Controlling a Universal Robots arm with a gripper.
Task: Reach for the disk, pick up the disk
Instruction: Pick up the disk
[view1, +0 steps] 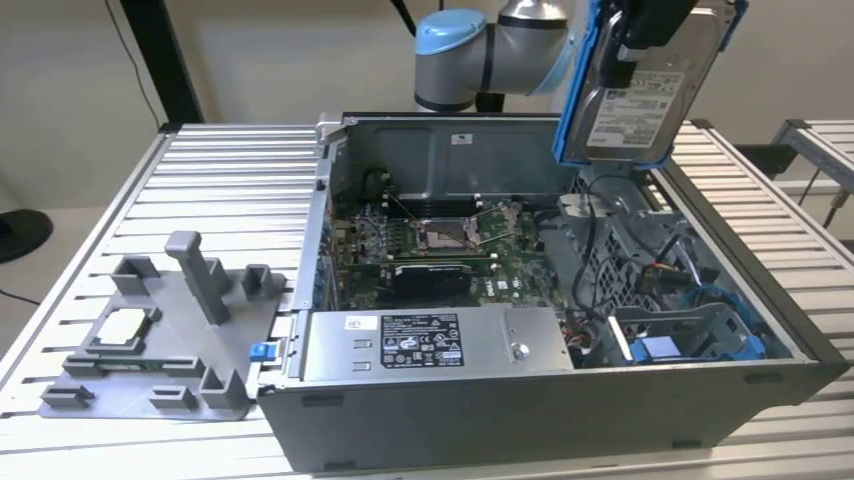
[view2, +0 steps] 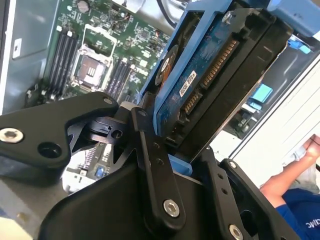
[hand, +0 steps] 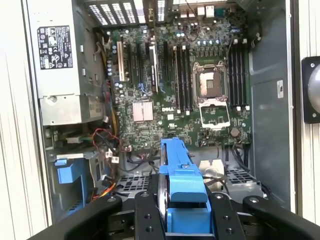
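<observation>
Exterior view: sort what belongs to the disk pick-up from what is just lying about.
Belongs to the job:
- disk, lifted above the case
- gripper, shut on it

Just lying about:
- open computer case
- power-supply box
- motherboard
- grey fixture tray

The open computer case (view1: 561, 400) is lying on the slatted table (view1: 214, 180), filling the centre and right of the exterior view. The disk (view1: 638, 95) is hanging above its upper right corner. The power-supply box (view1: 427, 345) is sitting inside along the near wall, the motherboard (view1: 427, 240) behind it. A fixture tray (view1: 147, 350) is lying at lower left.
</observation>
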